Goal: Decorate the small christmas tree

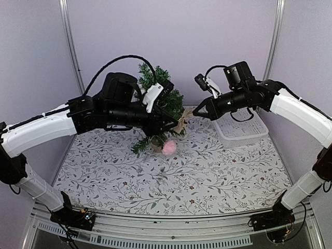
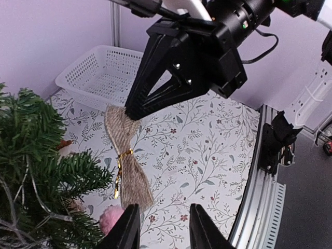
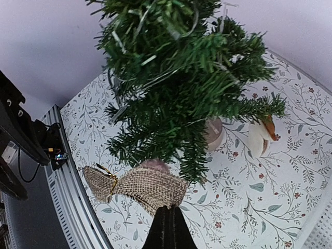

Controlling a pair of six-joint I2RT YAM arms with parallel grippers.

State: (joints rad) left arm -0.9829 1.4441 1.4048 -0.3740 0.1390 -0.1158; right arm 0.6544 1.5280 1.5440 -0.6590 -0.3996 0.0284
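Note:
The small christmas tree (image 1: pixel 174 101) stands at the back middle of the mat, partly hidden behind my left arm. In the right wrist view the tree (image 3: pixel 176 78) shows its pale stump base (image 3: pixel 213 132). My right gripper (image 3: pixel 170 211) is shut on one end of a burlap bow (image 3: pixel 140 184) tied with gold cord. It holds the bow just off the tree's right-hand branches. In the left wrist view the bow (image 2: pixel 127 166) hangs from the right gripper (image 2: pixel 132 111), its lower end just above my left gripper (image 2: pixel 163 228). The left gripper is open with nothing between its fingers.
A pink pom-pom (image 1: pixel 169 148) lies on the floral mat by the tree's foot. A white and brown ornament (image 3: pixel 259 136) lies beyond the stump. A white mesh basket (image 1: pixel 241 129) stands at the back right. A metal rail (image 2: pixel 259 197) runs along the table's near edge.

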